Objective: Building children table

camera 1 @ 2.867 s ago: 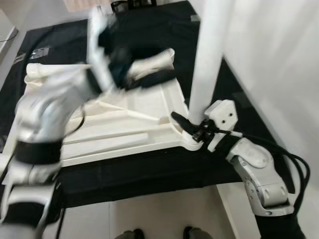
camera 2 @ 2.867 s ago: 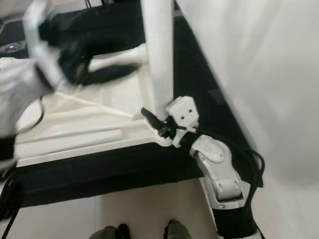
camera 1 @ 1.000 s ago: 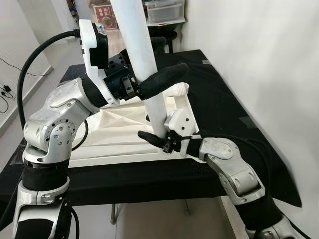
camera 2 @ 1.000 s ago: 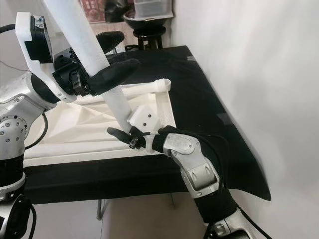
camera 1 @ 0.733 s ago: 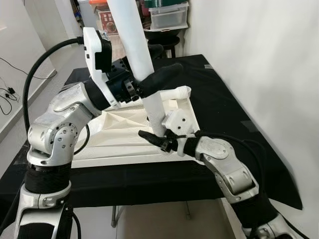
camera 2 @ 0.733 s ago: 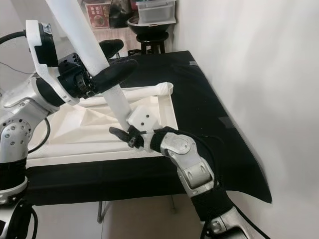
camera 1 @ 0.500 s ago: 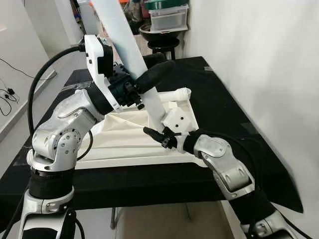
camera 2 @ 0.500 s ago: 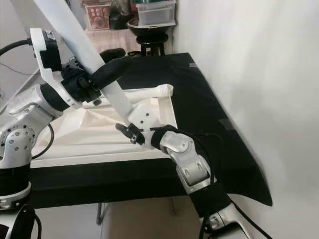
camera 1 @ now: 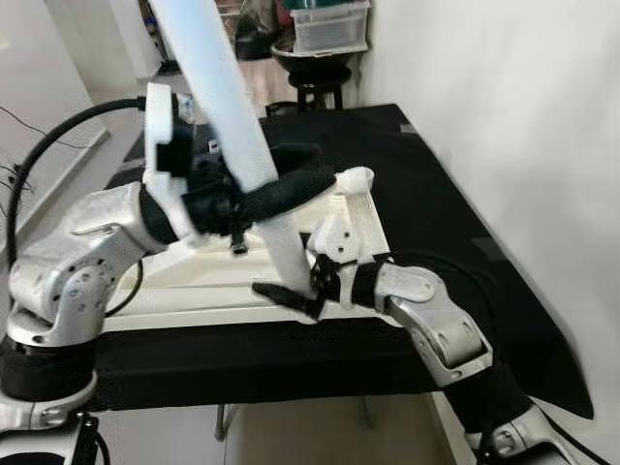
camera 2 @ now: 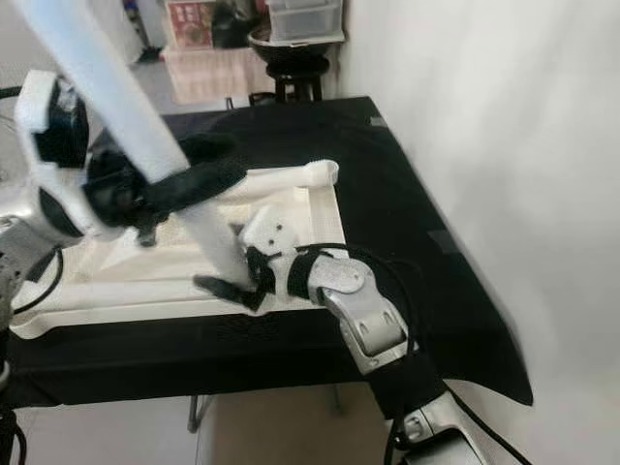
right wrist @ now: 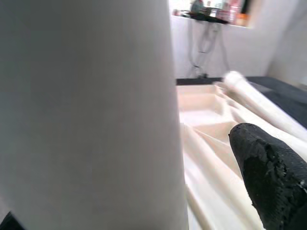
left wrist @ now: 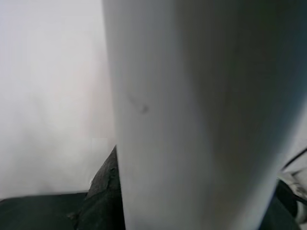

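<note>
Indoors: black-clothed table (camera 1: 426,194) by white wall (camera 1: 523,107); both grippers clasp table leg (camera 1: 218,87).

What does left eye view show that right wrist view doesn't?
Left eye alone: the left gripper wrapped round the white table leg, the black cloth-covered table and the black stool behind it. Right wrist alone: a shelf of bottles against a far wall. Both: the leg, the white upturned tabletop, the spare white leg lying on it, the right gripper.

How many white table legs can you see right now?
2. One long white cylindrical leg is held tilted above the upturned white tabletop's near side, between both grippers; another lies along its far edge. Others may be hidden.
</note>
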`<state>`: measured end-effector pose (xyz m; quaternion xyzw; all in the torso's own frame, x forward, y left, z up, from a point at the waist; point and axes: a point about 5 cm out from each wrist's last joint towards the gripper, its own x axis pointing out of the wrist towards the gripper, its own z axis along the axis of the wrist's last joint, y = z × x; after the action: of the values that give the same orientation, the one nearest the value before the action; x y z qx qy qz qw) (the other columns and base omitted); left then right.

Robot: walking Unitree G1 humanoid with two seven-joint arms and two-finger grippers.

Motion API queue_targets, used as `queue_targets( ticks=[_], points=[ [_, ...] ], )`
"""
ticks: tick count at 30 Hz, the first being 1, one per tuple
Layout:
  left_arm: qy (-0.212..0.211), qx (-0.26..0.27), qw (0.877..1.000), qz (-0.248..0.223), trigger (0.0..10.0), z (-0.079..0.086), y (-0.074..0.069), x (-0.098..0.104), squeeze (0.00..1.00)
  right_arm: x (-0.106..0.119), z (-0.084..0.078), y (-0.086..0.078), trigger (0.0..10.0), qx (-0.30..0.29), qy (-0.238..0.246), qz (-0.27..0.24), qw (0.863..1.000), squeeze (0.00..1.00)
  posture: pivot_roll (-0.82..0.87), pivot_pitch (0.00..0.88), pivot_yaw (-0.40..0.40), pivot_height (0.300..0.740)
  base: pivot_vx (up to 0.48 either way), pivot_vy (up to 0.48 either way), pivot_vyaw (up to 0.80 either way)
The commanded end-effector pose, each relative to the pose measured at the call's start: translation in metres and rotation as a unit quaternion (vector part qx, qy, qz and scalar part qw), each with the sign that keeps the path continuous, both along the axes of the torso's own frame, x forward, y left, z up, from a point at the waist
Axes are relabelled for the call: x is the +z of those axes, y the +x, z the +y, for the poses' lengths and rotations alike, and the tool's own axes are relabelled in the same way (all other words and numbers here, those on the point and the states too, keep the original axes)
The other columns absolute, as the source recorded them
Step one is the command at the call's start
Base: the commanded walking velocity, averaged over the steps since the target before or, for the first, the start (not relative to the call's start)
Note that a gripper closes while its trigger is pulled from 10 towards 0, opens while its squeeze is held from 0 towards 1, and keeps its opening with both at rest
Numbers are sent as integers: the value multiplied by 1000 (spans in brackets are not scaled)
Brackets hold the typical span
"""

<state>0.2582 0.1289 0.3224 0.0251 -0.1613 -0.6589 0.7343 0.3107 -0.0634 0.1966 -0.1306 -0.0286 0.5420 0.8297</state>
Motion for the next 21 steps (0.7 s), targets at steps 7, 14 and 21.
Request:
queue_targets(
  ticks=[7,14,21],
  points=[
    [84,-287,954,18,0,-20,-36,0,0,6,16,-24,10000,181,-20,52,982,0,-96,0,42,740,0,0,0],
    [58,-272,960,18,0,-26,-32,-4,0,6,15,-18,0,151,0,46,987,0,-102,0,43,740,0,0,0],
    [18,-218,975,26,0,-23,-25,-6,0,1,6,-14,0,123,2,60,991,0,-103,0,46,740,0,0,0]
  ],
)
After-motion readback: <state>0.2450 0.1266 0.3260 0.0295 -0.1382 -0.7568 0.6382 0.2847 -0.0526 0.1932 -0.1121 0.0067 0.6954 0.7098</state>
